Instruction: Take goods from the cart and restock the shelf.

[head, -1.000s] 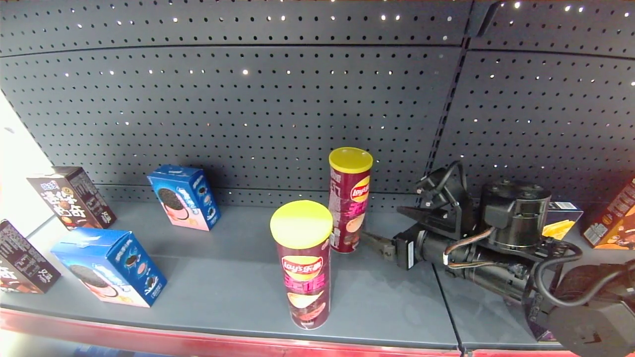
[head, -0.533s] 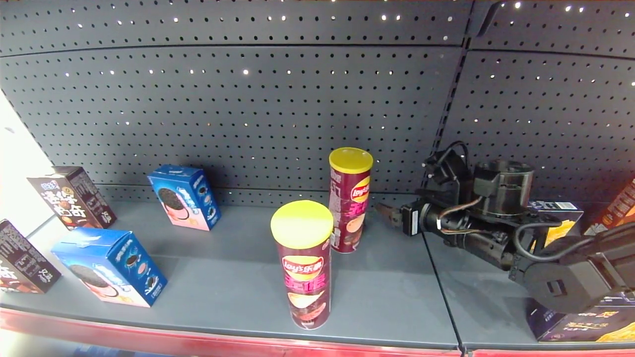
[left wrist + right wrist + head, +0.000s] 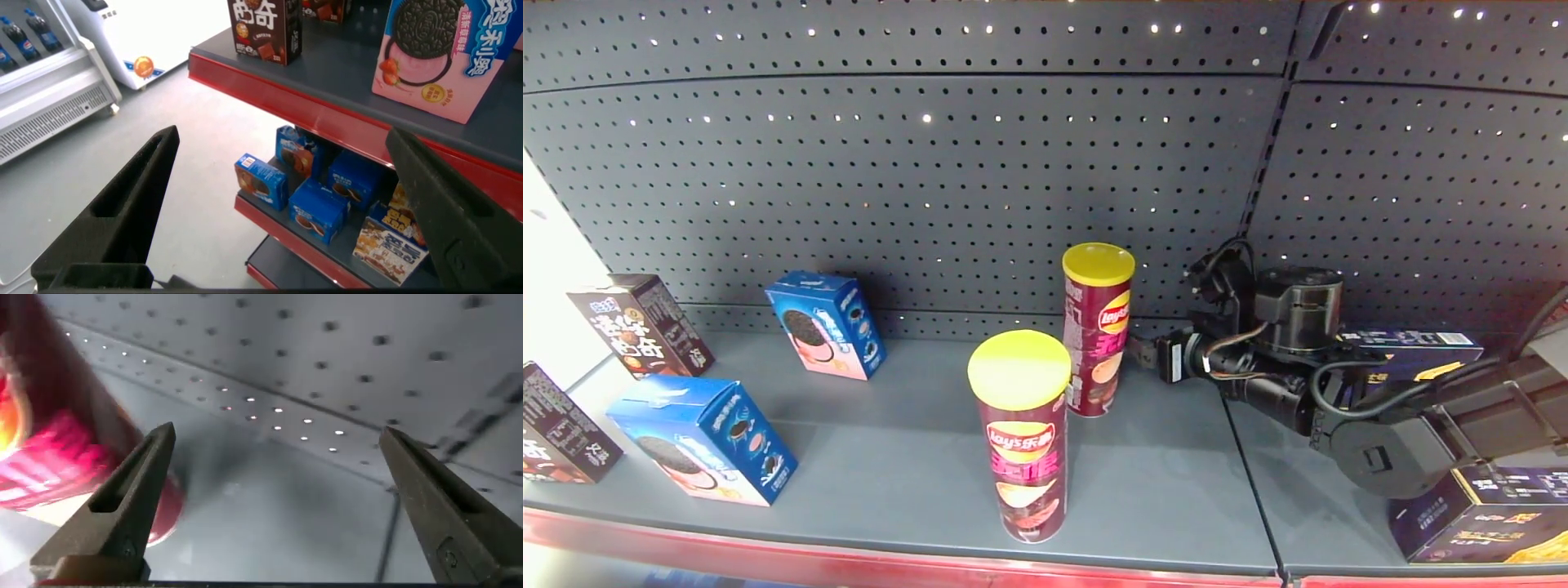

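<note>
My right gripper (image 3: pixel 1142 351), fingers apart, sits at three o'clock of the rear can (image 3: pixel 1097 327); my left gripper (image 3: pixel 282 135) is spread too.

A round logo with pink characters stands on the front chip can (image 3: pixel 1023 441) and rear chip can (image 3: pixel 1097 331), centre frame. White characters mark the near blue box (image 3: pixel 707 441), far blue box (image 3: pixel 827 324) and dark box (image 3: pixel 641 324), left.
</note>
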Motion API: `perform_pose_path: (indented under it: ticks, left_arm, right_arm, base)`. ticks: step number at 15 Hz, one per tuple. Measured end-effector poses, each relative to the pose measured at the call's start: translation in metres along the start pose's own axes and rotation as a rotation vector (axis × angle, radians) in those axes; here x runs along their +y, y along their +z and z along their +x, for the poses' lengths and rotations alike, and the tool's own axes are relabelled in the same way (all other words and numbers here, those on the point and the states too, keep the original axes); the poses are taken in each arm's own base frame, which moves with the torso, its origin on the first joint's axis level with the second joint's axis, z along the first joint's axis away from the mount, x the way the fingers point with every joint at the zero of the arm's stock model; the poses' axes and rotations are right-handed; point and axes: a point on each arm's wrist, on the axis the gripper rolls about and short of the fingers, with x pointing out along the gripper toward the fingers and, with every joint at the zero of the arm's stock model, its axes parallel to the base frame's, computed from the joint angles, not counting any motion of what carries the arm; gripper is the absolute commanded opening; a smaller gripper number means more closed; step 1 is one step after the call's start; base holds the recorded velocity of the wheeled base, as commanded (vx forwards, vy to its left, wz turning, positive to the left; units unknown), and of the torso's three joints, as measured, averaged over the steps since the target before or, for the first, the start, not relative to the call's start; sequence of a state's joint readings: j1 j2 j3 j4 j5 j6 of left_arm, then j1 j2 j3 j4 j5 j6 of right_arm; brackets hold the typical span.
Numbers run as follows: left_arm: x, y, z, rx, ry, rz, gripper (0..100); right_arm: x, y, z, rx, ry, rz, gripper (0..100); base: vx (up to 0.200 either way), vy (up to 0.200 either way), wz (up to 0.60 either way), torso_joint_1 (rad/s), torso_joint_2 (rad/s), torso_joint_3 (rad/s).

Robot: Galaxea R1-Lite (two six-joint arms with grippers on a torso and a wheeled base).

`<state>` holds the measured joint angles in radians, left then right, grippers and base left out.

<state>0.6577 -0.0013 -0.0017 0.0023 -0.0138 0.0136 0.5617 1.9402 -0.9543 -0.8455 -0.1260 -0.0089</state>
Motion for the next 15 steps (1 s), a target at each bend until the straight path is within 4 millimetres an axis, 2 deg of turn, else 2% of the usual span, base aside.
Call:
perform_pose_path:
  ticks: [5,15]
  left_arm:
    - [0.000,0.000,0.000,0.000,0.000,0.000,100]
    - [0.000,0.000,0.000,0.000,0.000,0.000,100]
  right_arm:
    - [0.017,-0.002,-0.004,0.006,0.042,-0.008,100]
    - [0.015,-0.002,-0.020,0.013,0.051,-0.009,100]
  base:
    - [0.000,0.000,0.00,0.000,0.00,0.000]
    - [0.000,0.000,0.00,0.000,0.00,0.000]
